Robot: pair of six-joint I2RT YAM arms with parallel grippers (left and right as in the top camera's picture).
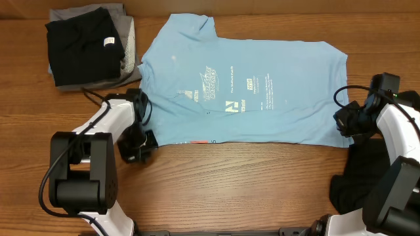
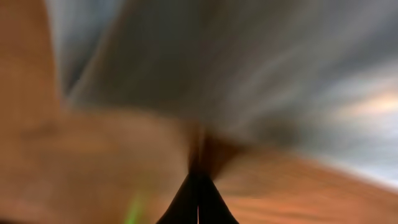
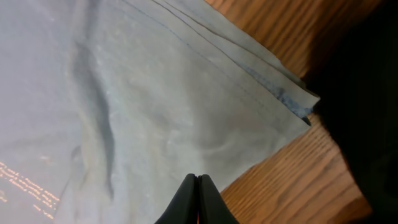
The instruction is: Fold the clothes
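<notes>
Status of work: a folded stack sits at the far left corner of the bench (image 1: 230,190), a black garment (image 1: 79,46) on top of a grey garment (image 1: 130,39). I count those two as finished.

The light-blue T-shirt (image 1: 249,85) lies flat across the middle of the bench with its printed side up. The right wrist view shows several layered hems at its near right corner, so I judge at least one fold is already in. It is still broad and needs further folds before it can join the stack. A second dark garment (image 1: 357,177) lies crumpled at the near right corner of the bench, partly under the right arm, and looks untouched.

Left claw (image 2: 198,186): fingers pressed together, nothing visible between them. It sits just off the shirt's near left corner. Its wrist view is blurred, so I cannot confirm contact with the cloth.

Right claw (image 3: 198,180): clenched and empty, poised over the shirt's near right corner, close to the fabric. I cannot tell whether it touches.
</notes>
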